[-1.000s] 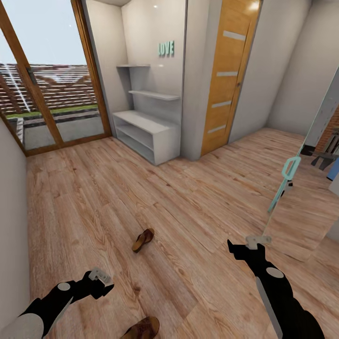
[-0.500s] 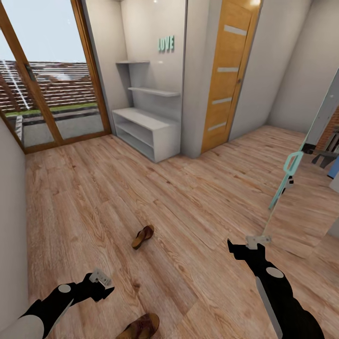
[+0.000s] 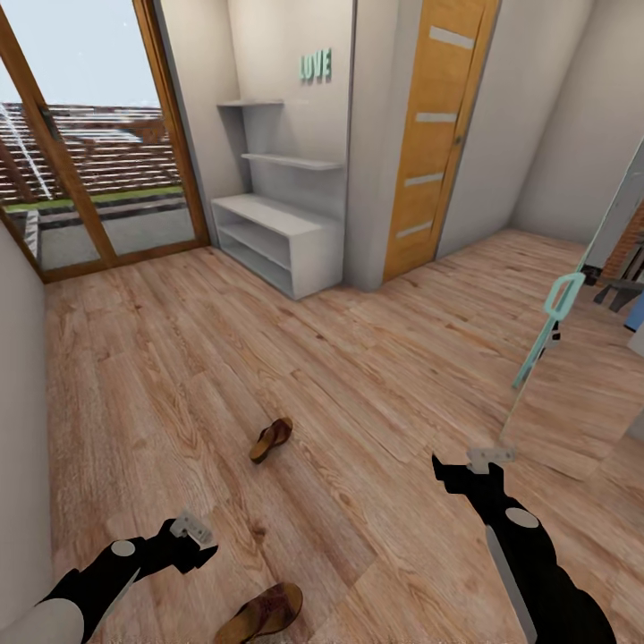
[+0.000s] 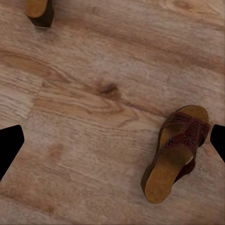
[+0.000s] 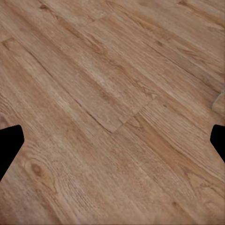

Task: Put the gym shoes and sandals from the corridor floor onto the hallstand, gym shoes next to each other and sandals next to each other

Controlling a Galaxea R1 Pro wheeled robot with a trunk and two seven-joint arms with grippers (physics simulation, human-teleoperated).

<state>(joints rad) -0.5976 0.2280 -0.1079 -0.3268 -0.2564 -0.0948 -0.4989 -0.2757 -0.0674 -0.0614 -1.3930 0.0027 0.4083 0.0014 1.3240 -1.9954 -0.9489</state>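
Glossy black arms, grey joint discs, pale grey wrist brackets

Two sandals on the corridor floor (image 3: pixel 376 376): a far sandal (image 3: pixel 270 439) and a near sandal (image 3: pixel 260 614), well apart. One hallstand (image 3: pixel 279 239) with two open shelf levels, two floating shelves above. One orange door (image 3: pixel 436 134). Two hands: left hand (image 3: pixel 192 532), right hand (image 3: pixel 483 459).

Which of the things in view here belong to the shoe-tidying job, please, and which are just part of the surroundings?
Job:
- near sandal, on the floor
- far sandal, also on the floor
- hallstand, nothing on its shelves

Surroundings:
- wooden door
- LOVE sign
- glass door
- teal handle
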